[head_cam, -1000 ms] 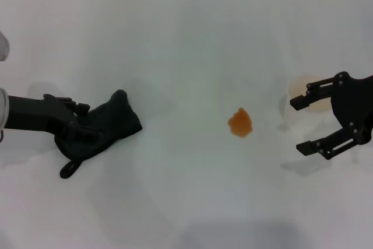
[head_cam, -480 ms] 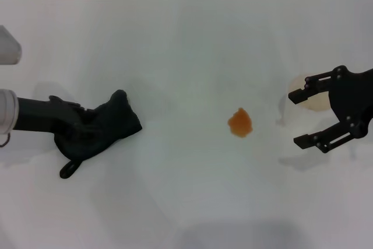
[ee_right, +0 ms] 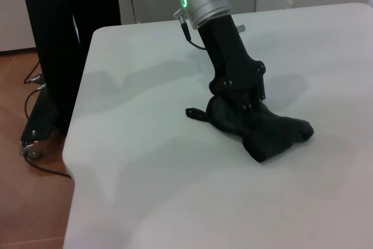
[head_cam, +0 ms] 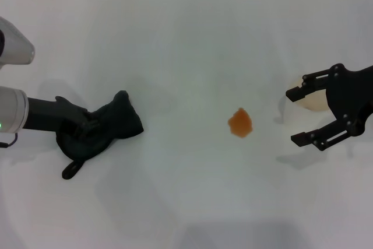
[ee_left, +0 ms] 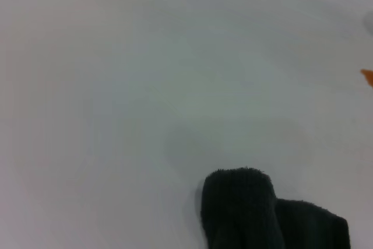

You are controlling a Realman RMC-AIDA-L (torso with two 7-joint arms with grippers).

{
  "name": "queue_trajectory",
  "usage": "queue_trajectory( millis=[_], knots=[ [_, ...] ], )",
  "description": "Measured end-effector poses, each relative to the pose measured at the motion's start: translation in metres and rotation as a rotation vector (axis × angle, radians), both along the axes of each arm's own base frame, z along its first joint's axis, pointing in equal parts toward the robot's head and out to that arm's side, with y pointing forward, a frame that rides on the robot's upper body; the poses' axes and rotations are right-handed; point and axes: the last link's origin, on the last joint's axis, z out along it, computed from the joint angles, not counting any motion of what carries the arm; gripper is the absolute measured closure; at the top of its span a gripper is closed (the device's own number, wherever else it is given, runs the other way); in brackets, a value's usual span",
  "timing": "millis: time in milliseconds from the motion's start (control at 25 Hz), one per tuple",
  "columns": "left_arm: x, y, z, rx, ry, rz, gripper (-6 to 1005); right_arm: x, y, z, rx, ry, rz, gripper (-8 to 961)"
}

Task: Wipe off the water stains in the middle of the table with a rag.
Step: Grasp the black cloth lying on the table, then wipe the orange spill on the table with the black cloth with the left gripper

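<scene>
The black rag [head_cam: 108, 125] lies bunched on the white table [head_cam: 186, 45] at the left. My left gripper [head_cam: 76, 130] is sunk into the rag's left part and closing on it, its fingers hidden in the cloth. The right wrist view shows the left gripper [ee_right: 239, 100] standing on the rag [ee_right: 265, 131]. The left wrist view shows a fold of the rag [ee_left: 256, 211]. The orange-brown water stain [head_cam: 239, 122] sits in the middle of the table, well right of the rag, and shows at the left wrist view's edge [ee_left: 367, 76]. My right gripper [head_cam: 294, 116] hovers open and empty right of the stain.
A cream-white paper cup [head_cam: 312, 102] stands at the right, partly behind the right gripper's fingers. The right wrist view shows the table's edge [ee_right: 76, 144], with brown floor, cables and a dark stand [ee_right: 64, 33] beyond it.
The left arm has moved down and shifted slightly right, bunching the rag a little. The right gripper has barely moved. The stain has not changed.
</scene>
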Motion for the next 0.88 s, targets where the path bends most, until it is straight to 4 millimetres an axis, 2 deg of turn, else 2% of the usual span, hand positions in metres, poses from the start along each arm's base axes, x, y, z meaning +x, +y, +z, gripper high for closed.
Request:
queue_trajectory(
  millis=[160,240,560,680,880],
  knots=[
    [0.000,0.001,0.000,0.000,0.006,0.000,820,0.000,0.000,-0.001,-0.003,0.003,-0.005,95],
    [0.004,0.002,-0.001,-0.008,-0.003,-0.005,931,0.000,0.000,-0.001,-0.003,0.005,-0.004,95],
    [0.042,0.022,-0.008,-0.028,-0.068,-0.030,931,-0.001,0.001,-0.002,0.000,0.015,-0.002,96],
    [0.067,0.032,-0.019,-0.071,-0.082,-0.062,931,-0.001,0.001,-0.003,0.000,0.016,-0.006,96],
    [0.091,0.040,-0.035,-0.118,-0.023,-0.134,931,0.003,0.006,-0.005,0.038,0.013,-0.019,95]
  ],
)
